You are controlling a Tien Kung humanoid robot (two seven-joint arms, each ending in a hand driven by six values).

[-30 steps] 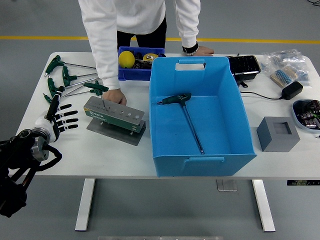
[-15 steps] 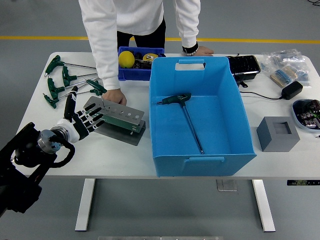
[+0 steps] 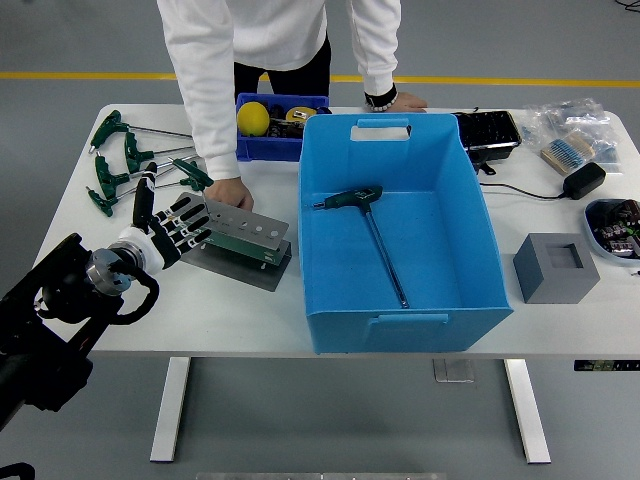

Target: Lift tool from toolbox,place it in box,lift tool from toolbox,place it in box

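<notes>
1. Overhead, the head view shows a white table with a deep, smooth blue plastic box, rectangular, with handle cutouts at its near and far walls.
2. Inside the box lies a T-handle wrench: its green handle is at the far end, and its thin metal shaft runs toward the near wall, slanting slightly right.
3. Left of the box sits the toolbox, a grey metal wedge-shaped holder with round holes on its sloped face, resting on a flat grey plate.
4. More green T-handle wrenches lie flat at the table's far-left corner, shafts pointing mostly right.
5. The left hand has its fingers spread and extended, holding nothing; the fingertips reach the toolbox's left end, though I cannot tell whether they touch it.
6. The black left arm enters from the lower-left corner.
7. A person in a white sleeve leans over the far side, one hand at the toolbox's far edge and the other hand resting on the table behind the box.
8. A small blue bin holding a yellow ball stands beyond the toolbox.
</notes>
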